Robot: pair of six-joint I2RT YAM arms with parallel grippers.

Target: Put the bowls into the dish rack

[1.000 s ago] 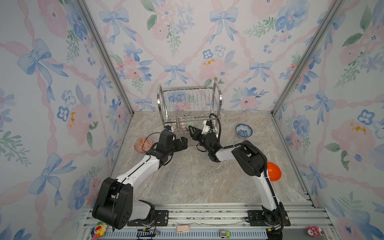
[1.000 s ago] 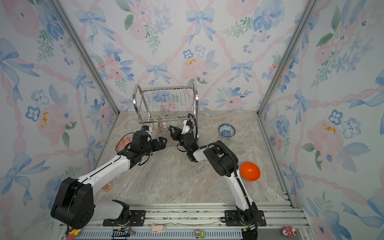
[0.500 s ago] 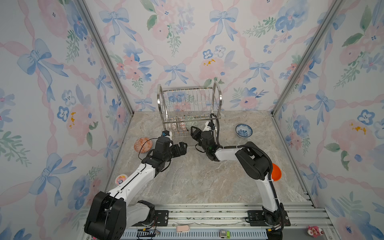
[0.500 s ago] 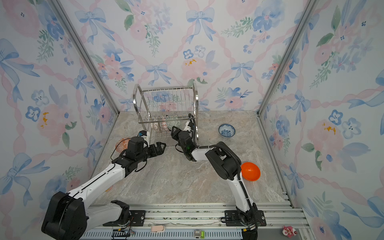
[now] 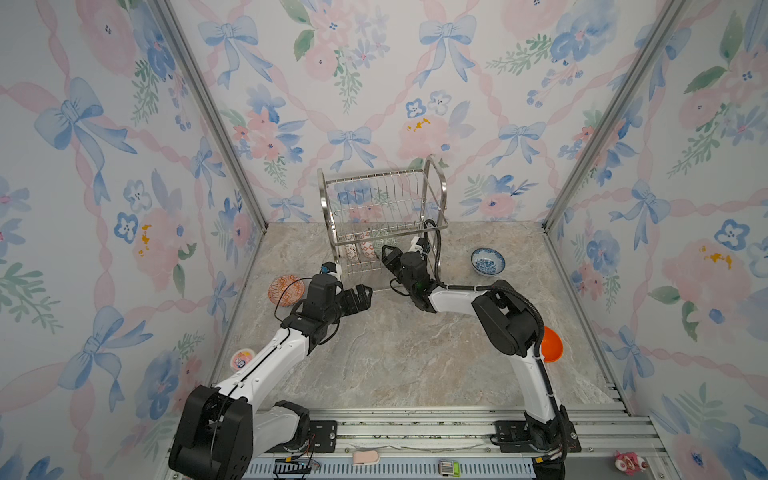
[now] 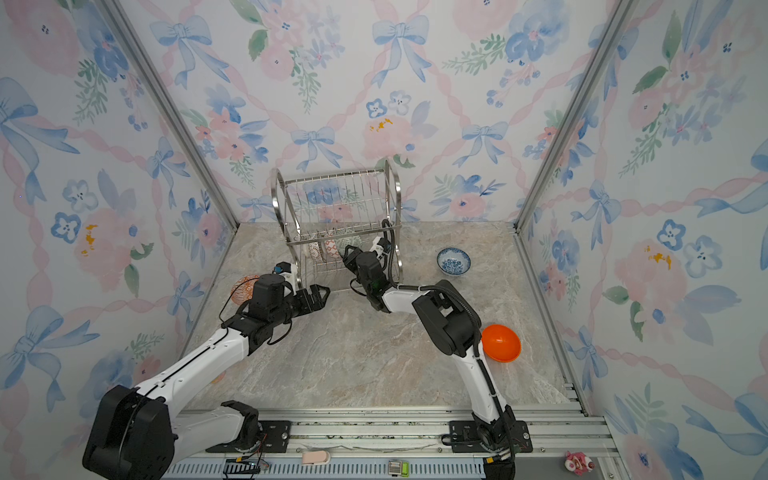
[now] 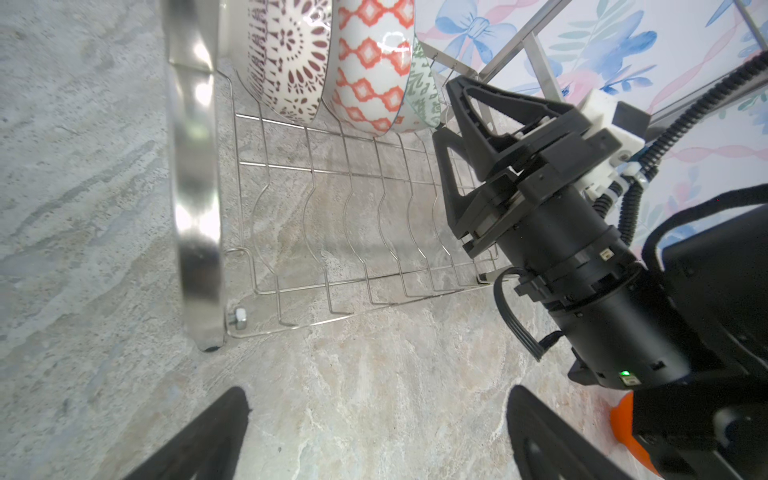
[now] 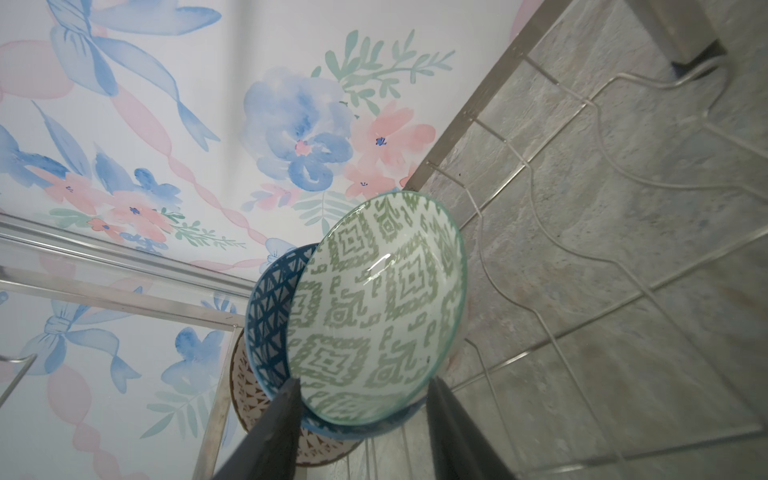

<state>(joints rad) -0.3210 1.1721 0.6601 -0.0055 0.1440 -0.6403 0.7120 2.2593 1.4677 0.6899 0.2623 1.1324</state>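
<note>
Six bowls, one rack (image 5: 382,208). Three bowls stand on edge in the rack's lower tier at twelve o'clock: brown-lattice (image 7: 286,54), red-diamond (image 7: 370,66) and green-patterned (image 8: 374,307). Three sit on the table (image 5: 415,353): blue-white (image 5: 487,262) at two, plain orange (image 5: 552,347) at four, orange-patterned (image 5: 282,291) at nine. My left fingers (image 7: 199,440) gape wide, empty. My right fingers (image 8: 266,436) stand half apart astride the green bowl's edge.

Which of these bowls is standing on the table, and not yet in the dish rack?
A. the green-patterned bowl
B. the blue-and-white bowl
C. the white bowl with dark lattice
B: in both top views the blue-and-white bowl sits upright on the table right of the dish rack, while the white lattice bowl and the green-patterned bowl stand on edge in its lower tier.
</note>
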